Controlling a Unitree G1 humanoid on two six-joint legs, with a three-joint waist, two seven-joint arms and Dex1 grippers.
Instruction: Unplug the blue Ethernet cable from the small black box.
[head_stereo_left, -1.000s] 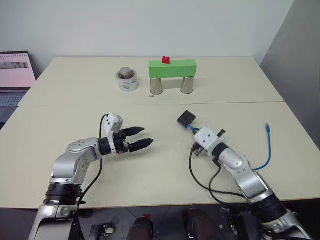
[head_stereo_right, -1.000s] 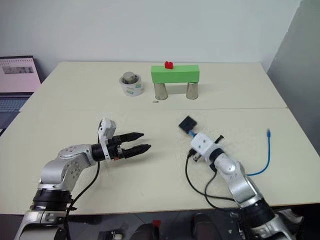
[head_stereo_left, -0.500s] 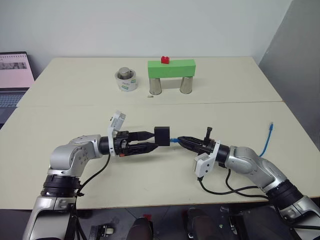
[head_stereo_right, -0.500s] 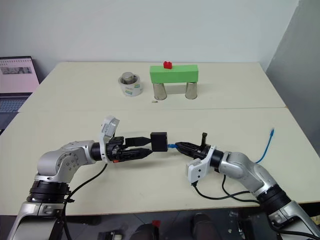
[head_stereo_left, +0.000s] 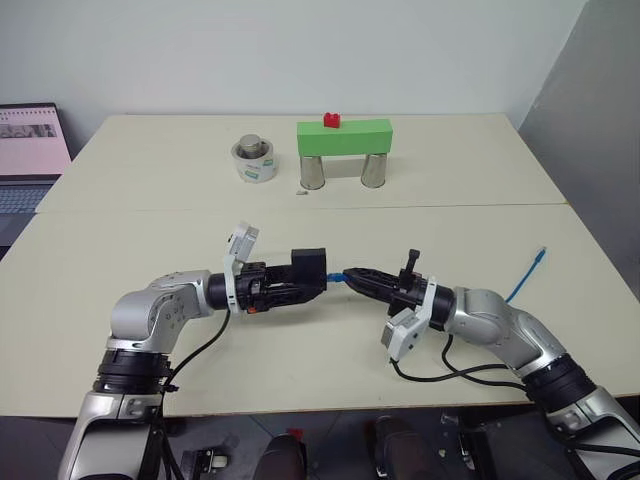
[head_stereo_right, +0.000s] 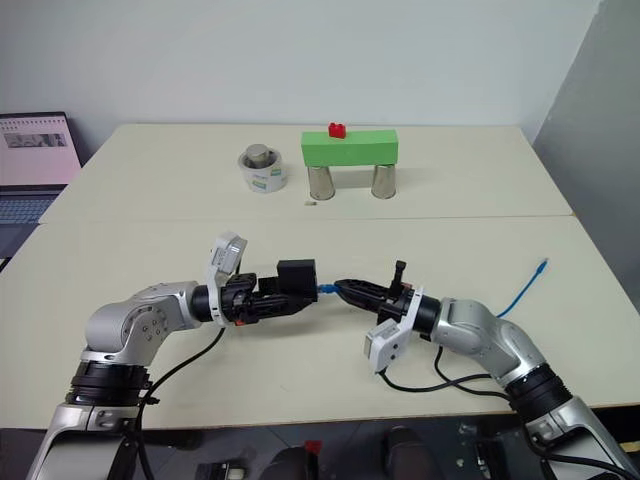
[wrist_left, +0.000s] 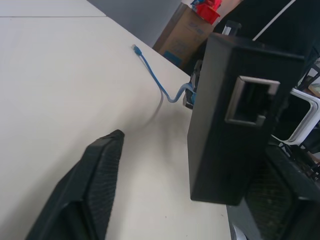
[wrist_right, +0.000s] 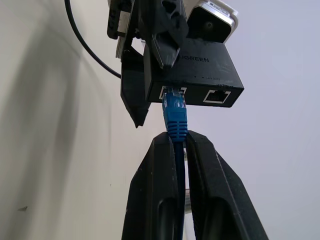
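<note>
Head views
- Left gripper (head_stereo_left: 300, 286): points toward the right gripper; its fingers close around the box (head_stereo_left: 308, 267), one on each side of it.
- Box: lifted off the table (head_stereo_left: 140, 250), between the two grippers' tips.
- Right gripper (head_stereo_left: 352, 278): points at the box; fingers pinched on the cable (head_stereo_left: 336, 277) just behind its plug.
- Cable: the short blue stretch from the right fingertips ends at the box; the far end (head_stereo_left: 540, 254) lies on the table well beyond the right arm.

Left wrist view
- Box (wrist_left: 235, 115): against the right-hand finger (wrist_left: 280, 195), an empty port facing the camera.
- Other finger (wrist_left: 95, 185): stands apart from the box.

Right wrist view
- Fingers (wrist_right: 159, 200): narrow, clamped on the cable (wrist_right: 174, 114) right below the plug.
- Plug: seated in one port of the box (wrist_right: 200, 75); the port beside it is empty.
</note>
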